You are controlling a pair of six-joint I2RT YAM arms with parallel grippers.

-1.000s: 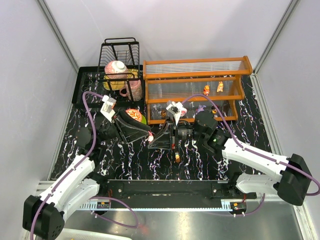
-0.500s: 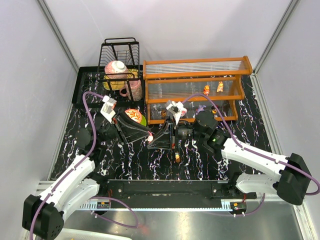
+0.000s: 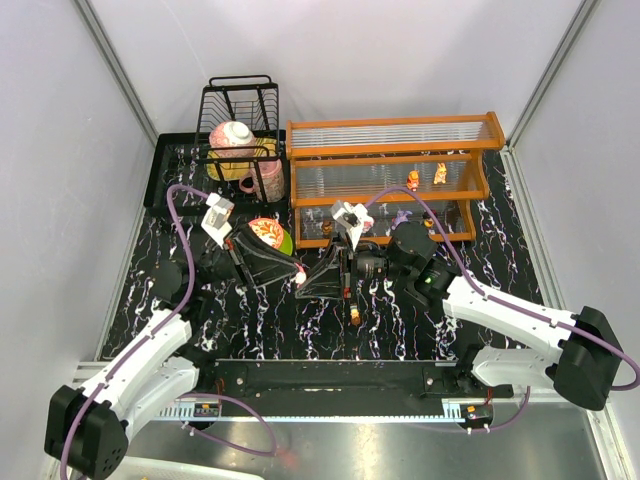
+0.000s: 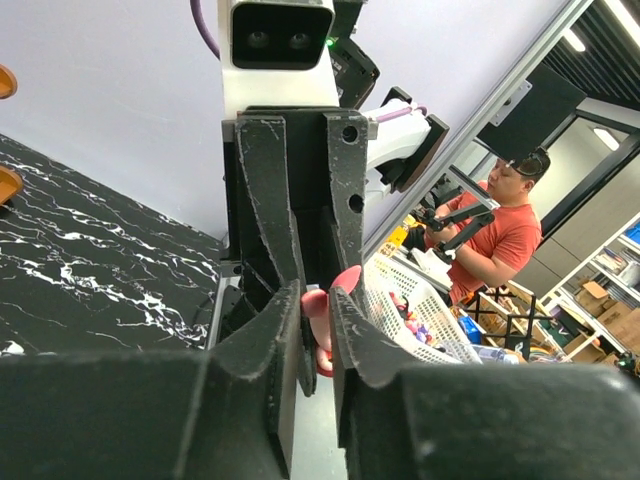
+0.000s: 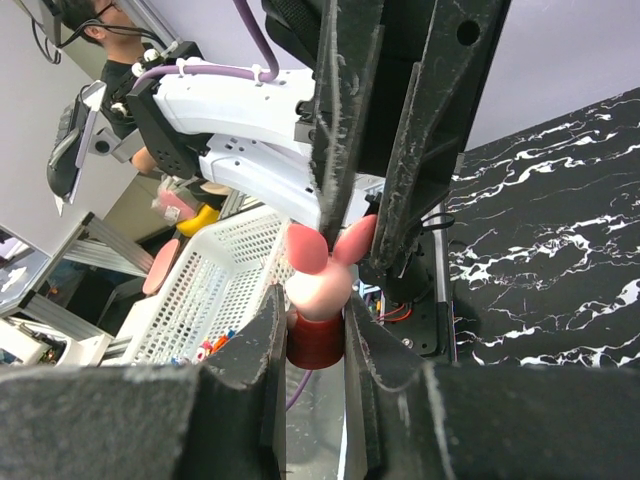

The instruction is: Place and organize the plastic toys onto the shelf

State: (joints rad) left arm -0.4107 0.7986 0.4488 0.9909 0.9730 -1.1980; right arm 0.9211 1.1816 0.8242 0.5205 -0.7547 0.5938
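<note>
Right wrist view shows us the right pincer [image 5: 312, 305] pinching the pink toy [image 5: 318, 285], the left pincer [image 5: 355, 235] pinching its ears; we fear a mistimed release drops it.

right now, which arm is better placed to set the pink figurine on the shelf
right, probably: the right pincer grips the pink figurine by its red base, and that arm sits directly before the shelf. the left pincer pinches it up at the ears, reaching from beside the red bowl.
</note>
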